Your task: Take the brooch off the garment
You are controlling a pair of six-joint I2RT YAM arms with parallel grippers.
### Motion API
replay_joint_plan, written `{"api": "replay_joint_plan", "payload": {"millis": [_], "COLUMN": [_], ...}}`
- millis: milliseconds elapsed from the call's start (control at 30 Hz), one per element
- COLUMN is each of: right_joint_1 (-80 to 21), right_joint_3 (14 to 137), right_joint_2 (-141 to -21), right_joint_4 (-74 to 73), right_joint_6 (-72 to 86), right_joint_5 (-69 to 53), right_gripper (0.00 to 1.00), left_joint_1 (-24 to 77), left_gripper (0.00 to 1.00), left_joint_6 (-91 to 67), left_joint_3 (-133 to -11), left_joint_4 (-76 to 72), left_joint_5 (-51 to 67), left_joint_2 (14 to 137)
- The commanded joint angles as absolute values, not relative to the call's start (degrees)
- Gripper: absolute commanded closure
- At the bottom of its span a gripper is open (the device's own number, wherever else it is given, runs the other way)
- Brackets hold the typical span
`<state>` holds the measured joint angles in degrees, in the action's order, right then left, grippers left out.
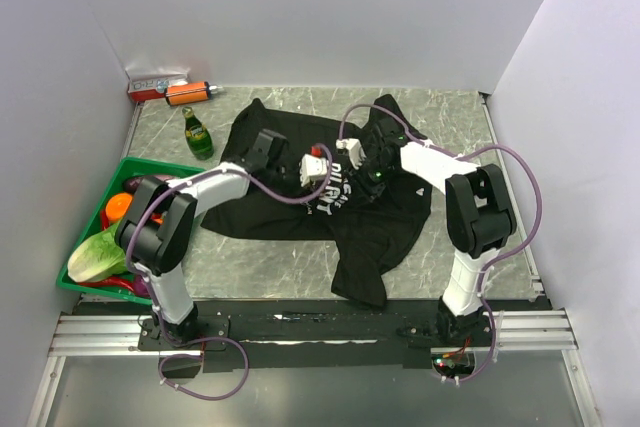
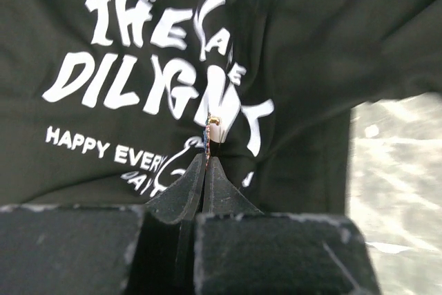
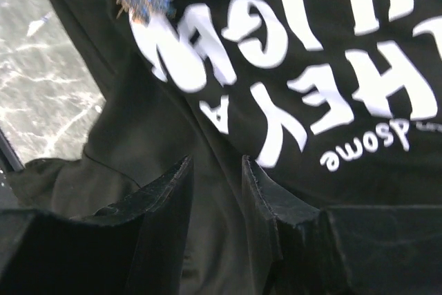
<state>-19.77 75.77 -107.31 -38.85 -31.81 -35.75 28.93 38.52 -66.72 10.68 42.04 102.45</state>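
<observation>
Top view
- Desk (image 1: 270, 267): grey marbled top, closed in by plain white walls on the left, far and right sides.
- Garment (image 1: 385, 227): black T-shirt, spread mid-desk and rumpled toward the near right.
- Green bottle (image 1: 197, 134) lies far left, just beside the shirt's hem. An orange item (image 1: 192, 93) and a red-and-white box (image 1: 157, 85) sit in the far-left corner.
- Green bin (image 1: 165, 165) at the left edge holds produce.
- Left arm (image 1: 215, 187) and right arm (image 1: 430, 162) both reach in over the chest print, their wrists near each other.

Left wrist view
- Left fingers (image 2: 186, 188) are pressed together with no gap, pinching the brooch (image 2: 212, 132).
- The brooch stands up from the tips against the white lettering. I cannot tell whether it is free of the cloth.

Right wrist view
- Right fingers (image 3: 173, 198) are partly apart, at a moderate gap, low over the garment.
- Black cloth fills the space between them. I cannot tell whether they pinch it or only rest there.
- The brooch appears as a blurred blue sparkle at the far left of the print.
</observation>
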Motion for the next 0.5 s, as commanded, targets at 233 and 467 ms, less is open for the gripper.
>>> {"api": "replay_joint_plan", "payload": {"millis": [233,467], "right_joint_1": [-15.47,-13.89], "right_joint_3": [77.61,80.95], "right_joint_2": [-112.5,-116.81], "right_joint_4": [-45.97,-49.84], "right_joint_6": [-33.57,-33.31], "right_joint_5": [-35.33,-37.88], "right_gripper": [0.62,0.64], "left_joint_1": [31.11,31.11], "left_gripper": [0.99,0.99], "left_joint_6": [50.79,56.07], "left_joint_3": [-56.7,-57.92], "left_joint_4": [-15.99,-21.09], "left_joint_5": [26.91,22.42], "left_joint_2": [97.21,100.28]}}
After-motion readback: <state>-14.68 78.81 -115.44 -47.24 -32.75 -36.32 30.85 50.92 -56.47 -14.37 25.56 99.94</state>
